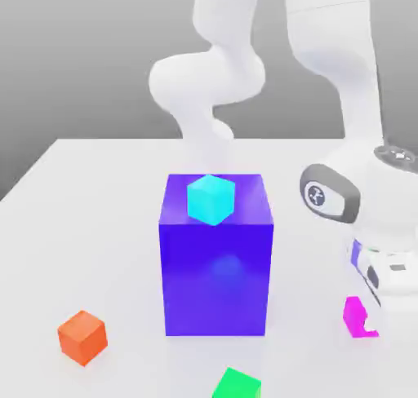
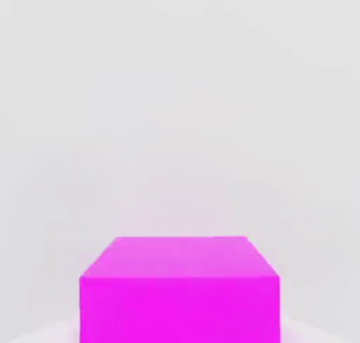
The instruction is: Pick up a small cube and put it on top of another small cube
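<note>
Where the blue box (image 1: 216, 278) serves as the reference point, the gripper (image 1: 365, 323) is located off the box's side toward the exterior view's right, low over the table (image 1: 98, 225). The end effector is clenched on the magenta cube (image 1: 354, 316), which sits between its fingers, apart from the box. Part of that cube is hidden by the gripper in the exterior view; in the hand view its upper face and one side face are exposed, the upper face appearing level. Whether its underside touches the table cannot be determined.

The cyan cube (image 1: 211, 199) appears on top of the box, near the front edge, one corner turned toward the camera. The orange cube (image 1: 82, 338) lies on the table toward the exterior view's left of the box and nearer the camera. The green cube (image 1: 237, 384) is in front of the box, partly cut off by the picture's lower edge. The white arm (image 1: 335, 29) rises behind the box and comes down beside it, toward the exterior view's right.
</note>
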You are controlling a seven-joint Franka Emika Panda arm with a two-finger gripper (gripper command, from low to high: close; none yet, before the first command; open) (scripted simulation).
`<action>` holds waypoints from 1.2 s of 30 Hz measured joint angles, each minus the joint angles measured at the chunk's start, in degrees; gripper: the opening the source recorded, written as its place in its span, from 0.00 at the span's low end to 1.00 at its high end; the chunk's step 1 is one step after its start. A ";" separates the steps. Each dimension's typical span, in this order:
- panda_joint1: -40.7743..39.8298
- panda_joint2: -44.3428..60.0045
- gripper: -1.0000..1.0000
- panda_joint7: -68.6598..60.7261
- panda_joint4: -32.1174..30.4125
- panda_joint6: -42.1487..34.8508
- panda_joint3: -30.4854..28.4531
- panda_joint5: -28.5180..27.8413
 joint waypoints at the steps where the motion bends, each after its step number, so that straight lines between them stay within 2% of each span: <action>1: -0.49 -1.90 0.00 -0.67 -0.40 -1.50 0.69 0.88; 5: -2.42 -7.38 0.00 -3.29 -0.85 -6.76 1.53 3.81; 26: -19.09 -6.79 0.00 -14.94 11.71 -18.59 -9.68 9.57; 30: -20.11 -0.97 0.00 -15.97 12.67 -13.36 -9.72 10.46; 31: -20.29 0.89 1.00 -16.11 12.77 -11.65 -9.58 10.66; 36: -20.29 0.89 1.00 -16.11 12.77 -11.65 -9.58 10.66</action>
